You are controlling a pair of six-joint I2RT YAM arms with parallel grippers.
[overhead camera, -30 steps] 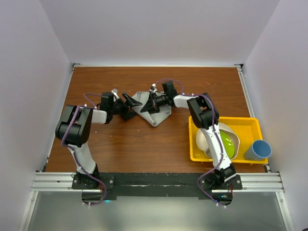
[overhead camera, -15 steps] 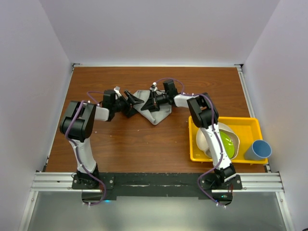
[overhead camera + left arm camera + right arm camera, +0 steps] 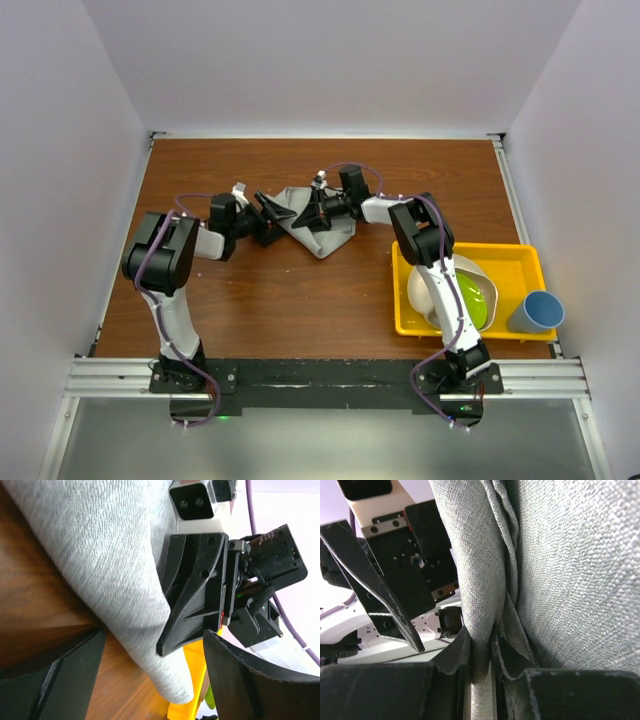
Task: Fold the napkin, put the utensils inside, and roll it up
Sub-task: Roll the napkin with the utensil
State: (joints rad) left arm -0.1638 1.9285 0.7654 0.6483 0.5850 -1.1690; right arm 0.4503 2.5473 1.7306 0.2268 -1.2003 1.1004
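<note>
The light grey napkin lies bunched on the brown table, back of centre. My right gripper is shut on a raised fold of it; in the right wrist view the cloth is pinched between the two pads of that gripper. My left gripper is open at the napkin's left edge. In the left wrist view its gripper is spread wide, with the napkin and the right gripper's black finger ahead between the jaws. The spoon is not in view.
A yellow tray stands at the right, holding a white bowl and a green dish. A blue cup stands inside its right end. White walls close in the table on three sides.
My left gripper has barely moved, still at the napkin's left edge. The right gripper stays shut on the cloth, and the napkin has shifted only slightly.
</note>
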